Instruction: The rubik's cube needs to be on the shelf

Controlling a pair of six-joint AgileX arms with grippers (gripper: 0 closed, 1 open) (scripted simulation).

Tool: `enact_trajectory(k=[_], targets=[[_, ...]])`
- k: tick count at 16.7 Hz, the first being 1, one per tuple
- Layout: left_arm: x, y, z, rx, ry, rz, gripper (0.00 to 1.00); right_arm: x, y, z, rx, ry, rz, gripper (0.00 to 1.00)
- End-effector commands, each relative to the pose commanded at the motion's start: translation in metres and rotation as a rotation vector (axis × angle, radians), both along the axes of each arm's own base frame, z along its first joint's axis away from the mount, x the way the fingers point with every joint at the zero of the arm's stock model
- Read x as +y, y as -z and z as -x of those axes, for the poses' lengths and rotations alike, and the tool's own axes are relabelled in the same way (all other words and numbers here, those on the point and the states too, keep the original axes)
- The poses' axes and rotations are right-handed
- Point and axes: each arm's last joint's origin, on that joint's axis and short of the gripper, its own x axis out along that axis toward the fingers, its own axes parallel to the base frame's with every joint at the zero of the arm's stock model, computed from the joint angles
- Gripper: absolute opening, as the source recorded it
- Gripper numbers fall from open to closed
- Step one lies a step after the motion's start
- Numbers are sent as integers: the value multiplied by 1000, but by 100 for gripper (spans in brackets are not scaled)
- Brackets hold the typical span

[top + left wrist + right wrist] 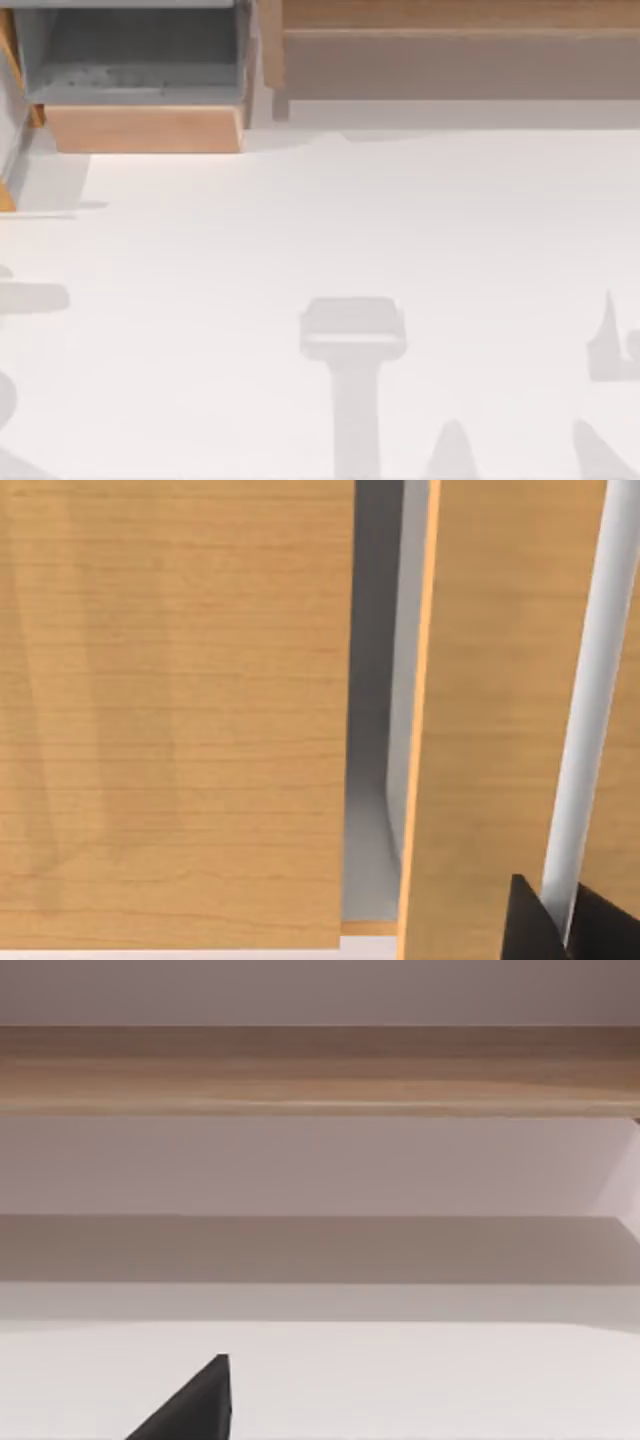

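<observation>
Shelf (460, 15): long light-wood board at the tabletop's (330, 220) far edge, right of the boxy compartment (140, 90); top bare, ready to receive.
Rubik's cube: position cannot be told.
Left claw (565, 925): close to wooden panels; opening cannot be told.
Right claw (195, 1405): facing the shelf; opening cannot be told.

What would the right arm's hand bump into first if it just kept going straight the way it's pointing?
Probably the shelf. In the right wrist view, bare white table lies ahead of the right hand's fingertip, then the shelf's grey-brown shadow and the open space under its light-wood board. Depth is hard to judge.
</observation>
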Motion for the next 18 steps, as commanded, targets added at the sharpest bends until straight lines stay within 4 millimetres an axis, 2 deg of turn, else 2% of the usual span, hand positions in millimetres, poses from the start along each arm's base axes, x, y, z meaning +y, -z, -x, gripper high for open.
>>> enact_trajectory(k=[4, 9, 11, 15, 18], targets=[[0, 1, 3, 1, 4, -4, 0, 0, 0, 0, 0, 0, 0, 100], [1, 2, 49, 5, 1, 5, 0, 0, 0, 0, 0, 0, 0, 100], [1, 1, 60, 2, 1, 1, 0, 0, 0, 0, 0, 0, 0, 100], [1, 1, 62, 2, 1, 0, 0, 0, 0, 0, 0, 0, 0, 100], [1, 1, 62, 2, 1, 0, 23, 0, 0, 0, 0, 0, 0, 100]])
